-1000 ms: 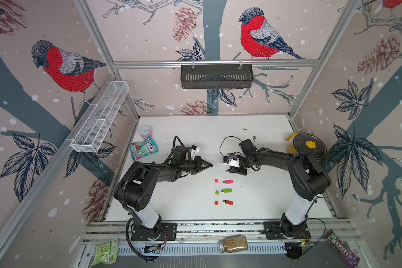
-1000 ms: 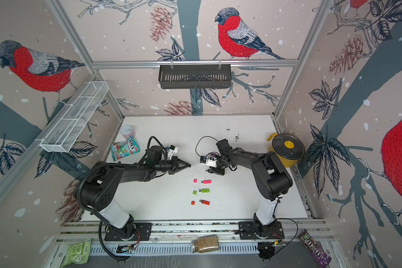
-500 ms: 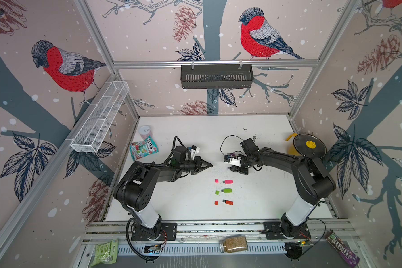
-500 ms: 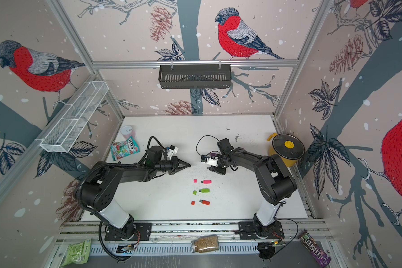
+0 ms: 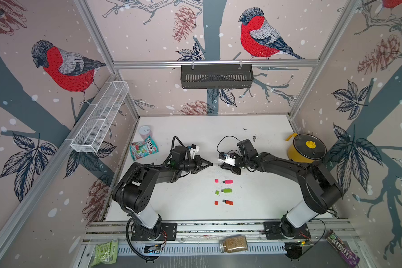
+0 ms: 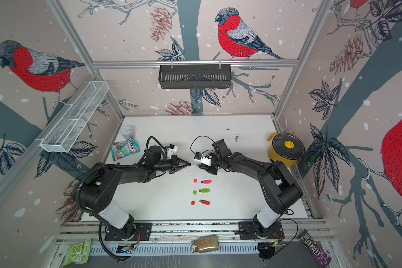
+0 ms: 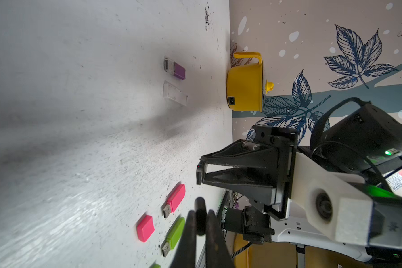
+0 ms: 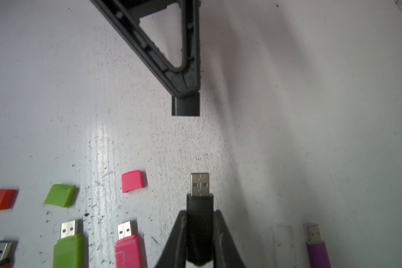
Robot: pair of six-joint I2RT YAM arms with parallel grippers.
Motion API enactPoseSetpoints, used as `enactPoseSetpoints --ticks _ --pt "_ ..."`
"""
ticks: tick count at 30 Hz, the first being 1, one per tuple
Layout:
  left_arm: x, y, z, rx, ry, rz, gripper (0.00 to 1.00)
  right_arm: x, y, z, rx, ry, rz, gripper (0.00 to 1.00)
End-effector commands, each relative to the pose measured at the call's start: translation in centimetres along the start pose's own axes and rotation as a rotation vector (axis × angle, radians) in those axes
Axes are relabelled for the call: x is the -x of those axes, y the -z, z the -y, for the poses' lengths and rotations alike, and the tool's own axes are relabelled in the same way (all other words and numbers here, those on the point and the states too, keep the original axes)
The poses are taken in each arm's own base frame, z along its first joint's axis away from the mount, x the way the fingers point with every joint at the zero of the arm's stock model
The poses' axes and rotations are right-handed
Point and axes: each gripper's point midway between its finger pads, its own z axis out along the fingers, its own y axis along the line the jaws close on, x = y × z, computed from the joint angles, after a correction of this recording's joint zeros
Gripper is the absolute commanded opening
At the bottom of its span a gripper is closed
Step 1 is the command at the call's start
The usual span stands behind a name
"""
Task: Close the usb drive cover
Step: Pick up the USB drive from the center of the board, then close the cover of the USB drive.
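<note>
1. White wire basket (image 5: 100, 118), on the wall well outside the left hand: nothing shows in it.
2. Left hand (image 5: 210, 164) is pinching the black cap (image 8: 185, 106) at its very tip, so most of the cap sticks out toward the right hand, presumably to take the plug.
3. Right hand (image 7: 202, 172) is clamped on the black usb drive (image 8: 199, 204) by its body. That leaves the metal plug bare and aimed at the cap. The two are roughly lined up, apart, over the counter (image 5: 183, 204); the cover is not yet on.
4. Yellow pot (image 5: 305, 150), well apart from the right hand, past its arm: lid on, contents hidden.
</note>
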Motion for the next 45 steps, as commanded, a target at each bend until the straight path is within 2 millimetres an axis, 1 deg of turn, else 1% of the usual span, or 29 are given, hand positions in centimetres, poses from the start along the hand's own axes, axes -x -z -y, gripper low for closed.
enactPoseSetpoints --ticks 1,5,15,27,33,39,45 --pt "0.0 -0.1 0.9 -0.038 -0.024 -0.003 0.05 1.9 0.0 0.2 -0.019 -0.009 0.073 0.17" --pt "-0.1 -0.3 1.0 -0.047 -0.02 -0.006 0.05 2.7 -0.1 -0.2 -0.024 0.001 0.098 0.17" --pt "-0.1 -0.3 1.0 -0.051 -0.011 0.001 0.05 3.1 -1.0 -1.3 -0.013 0.001 0.107 0.17" --pt "-0.3 -0.2 0.7 -0.046 0.001 0.0 0.05 3.4 -0.6 -0.8 -0.07 0.016 0.125 0.17" --pt "-0.2 -0.2 0.9 -0.054 0.011 0.001 0.04 3.6 -0.8 -1.0 -0.073 0.023 0.13 0.17" --pt "-0.3 -0.3 0.6 -0.046 0.024 0.001 0.04 4.7 -0.4 -1.0 -0.085 0.025 0.182 0.17" --pt "-0.2 -0.4 0.6 -0.051 0.033 0.003 0.04 5.2 -0.3 -1.0 -0.107 0.03 0.201 0.16"
